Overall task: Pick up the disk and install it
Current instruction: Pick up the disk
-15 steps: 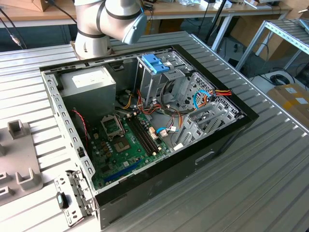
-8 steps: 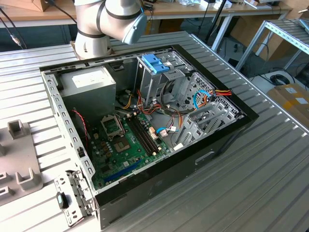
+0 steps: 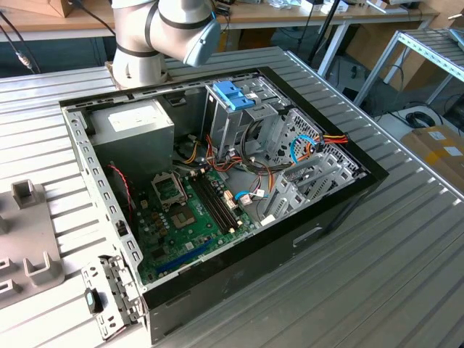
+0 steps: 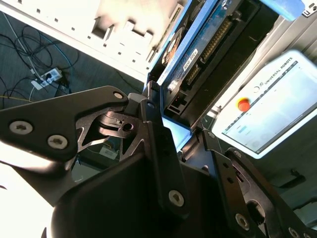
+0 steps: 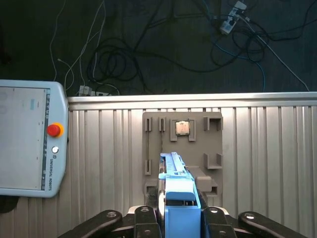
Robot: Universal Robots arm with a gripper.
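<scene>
tool (image 5: 179,218): clamped tight on the disk (image 5: 181,191) | disk: held in the tool, over the grey holder (image 5: 198,144) on the ribbed worktop (image 5: 267,148) | step: carrying | tip: squeeze evenly and go slow, so the blue frame cannot slip or tilt

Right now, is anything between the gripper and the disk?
Nothing visible does. In the first wrist view the gripper is shut on the disk, fingers against both sides of its blue frame.
</scene>
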